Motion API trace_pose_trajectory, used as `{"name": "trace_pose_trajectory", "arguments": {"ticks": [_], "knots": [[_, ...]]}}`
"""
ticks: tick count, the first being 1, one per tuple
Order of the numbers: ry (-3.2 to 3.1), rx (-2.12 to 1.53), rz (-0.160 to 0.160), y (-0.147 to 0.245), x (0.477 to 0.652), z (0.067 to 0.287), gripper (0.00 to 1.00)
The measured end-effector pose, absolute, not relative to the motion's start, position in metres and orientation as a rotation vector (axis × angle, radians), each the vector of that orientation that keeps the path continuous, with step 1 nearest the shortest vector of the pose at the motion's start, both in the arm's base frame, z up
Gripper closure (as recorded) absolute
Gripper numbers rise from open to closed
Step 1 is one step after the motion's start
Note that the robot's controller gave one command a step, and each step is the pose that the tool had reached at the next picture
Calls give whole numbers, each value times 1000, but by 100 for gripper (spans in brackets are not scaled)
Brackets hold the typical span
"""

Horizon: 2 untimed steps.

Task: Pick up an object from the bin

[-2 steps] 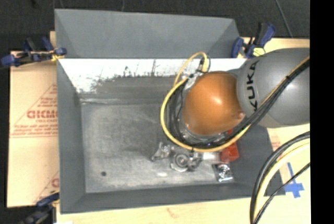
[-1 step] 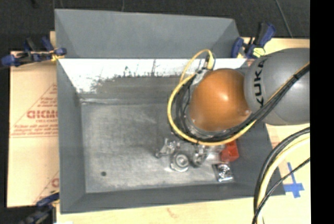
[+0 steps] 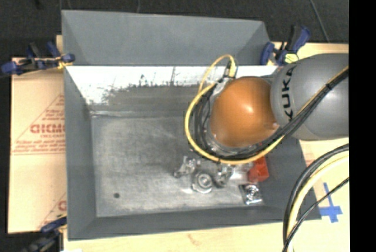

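My gripper (image 3: 222, 172) is down near the bin's floor at the front right, and the arm above hides most of it. A small round silvery metal piece (image 3: 204, 182) lies on the floor right against its left side; I cannot tell whether they touch. A red blocky thing (image 3: 259, 170) lies just right of the gripper, partly hidden by the arm. A small shiny metal part (image 3: 251, 194) rests a little in front of that, near the bin's front wall.
The arm with its orange cover and yellow and black cables reaches in from the right over the bin's right half. The bin's left half shows bare grey floor with one small dark spot (image 3: 116, 195).
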<state>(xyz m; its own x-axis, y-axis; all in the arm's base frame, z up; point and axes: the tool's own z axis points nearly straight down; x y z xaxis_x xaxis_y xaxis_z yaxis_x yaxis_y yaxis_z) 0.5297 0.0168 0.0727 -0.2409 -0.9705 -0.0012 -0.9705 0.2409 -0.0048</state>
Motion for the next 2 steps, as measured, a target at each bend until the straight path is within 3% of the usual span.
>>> {"name": "trace_pose_trajectory", "arguments": {"ticks": [1, 2], "knots": [[2301, -2122, -11, 19, 515, 74, 0], [2305, -2118, -10, 20, 516, 75, 100]]}}
